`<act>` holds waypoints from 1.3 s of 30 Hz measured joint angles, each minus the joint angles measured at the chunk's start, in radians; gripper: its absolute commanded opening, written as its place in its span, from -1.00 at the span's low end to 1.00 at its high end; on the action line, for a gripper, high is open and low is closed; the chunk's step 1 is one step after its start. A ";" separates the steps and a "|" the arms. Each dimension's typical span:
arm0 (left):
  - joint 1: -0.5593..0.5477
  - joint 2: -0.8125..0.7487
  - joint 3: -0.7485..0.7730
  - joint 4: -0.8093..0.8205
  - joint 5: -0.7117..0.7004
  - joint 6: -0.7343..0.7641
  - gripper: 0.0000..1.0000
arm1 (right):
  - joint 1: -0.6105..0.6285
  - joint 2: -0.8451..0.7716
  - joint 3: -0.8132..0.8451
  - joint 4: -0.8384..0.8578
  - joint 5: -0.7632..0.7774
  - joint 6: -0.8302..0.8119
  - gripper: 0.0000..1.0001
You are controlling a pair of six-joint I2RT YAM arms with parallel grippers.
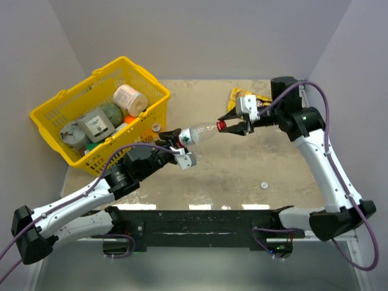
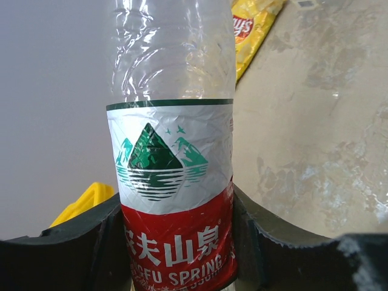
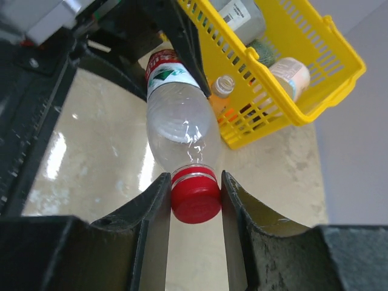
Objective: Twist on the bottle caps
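A clear plastic bottle [image 1: 197, 133] with a red, white and green label hangs above the table, lying almost level. My left gripper [image 1: 177, 147] is shut on its labelled body [image 2: 173, 182], a finger pressed to each side. The red bottle cap [image 3: 195, 203] sits on the bottle's neck, which points right in the top view. My right gripper [image 3: 194, 195] is shut on that cap [image 1: 222, 126], both fingers touching its sides. One white cap [image 1: 264, 183] lies loose on the table near the right arm.
A yellow basket [image 1: 130, 60] at the back left holds a paper roll, cans and packets. An uncapped bottle neck [image 3: 222, 85] sticks up beside its near wall. A yellow snack bag [image 1: 237, 96] lies behind the right gripper. Walls close the table on three sides.
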 measured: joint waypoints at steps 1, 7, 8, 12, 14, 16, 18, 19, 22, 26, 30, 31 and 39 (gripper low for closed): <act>0.001 0.000 -0.006 0.018 -0.016 0.006 -1.00 | -0.003 0.033 0.030 -0.002 -0.010 0.064 -0.98; 0.000 0.008 -0.073 0.146 -0.121 0.092 -1.00 | -0.032 0.227 0.159 0.029 -0.151 0.470 -0.95; -0.001 0.015 -0.082 0.161 -0.136 0.111 -1.00 | -0.034 0.263 0.171 0.031 -0.167 0.525 -0.95; -0.002 0.039 -0.119 0.219 -0.173 0.196 -1.00 | -0.041 0.356 0.159 0.088 -0.219 0.819 -0.94; -0.003 0.052 -0.130 0.243 -0.187 0.237 -1.00 | -0.044 0.381 0.134 0.128 -0.234 0.948 -0.88; -0.003 0.063 -0.131 0.259 -0.189 0.264 -1.00 | -0.050 0.385 0.097 0.195 -0.233 1.079 -0.87; -0.008 0.063 -0.131 0.278 -0.187 0.276 -1.00 | -0.064 0.376 0.060 0.314 -0.234 1.224 -0.55; -0.008 0.059 -0.130 0.293 -0.186 0.279 -1.00 | -0.074 0.369 0.029 0.426 -0.233 1.336 -0.39; -0.008 0.029 -0.130 0.298 -0.186 0.271 -1.00 | -0.124 0.376 0.017 0.626 -0.231 1.551 0.23; -0.008 -0.010 -0.114 0.220 -0.173 0.217 -1.00 | -0.238 0.419 0.132 0.830 -0.223 1.647 0.98; -0.008 -0.042 -0.074 0.074 -0.113 0.146 -1.00 | -0.342 0.348 0.153 0.802 -0.216 1.376 0.98; -0.008 -0.048 -0.067 0.051 -0.103 0.134 -1.00 | -0.348 0.319 0.156 0.732 -0.206 1.250 0.98; -0.008 -0.080 -0.044 -0.047 -0.055 0.094 -1.00 | -0.168 -0.052 0.011 0.002 -0.072 -0.137 0.56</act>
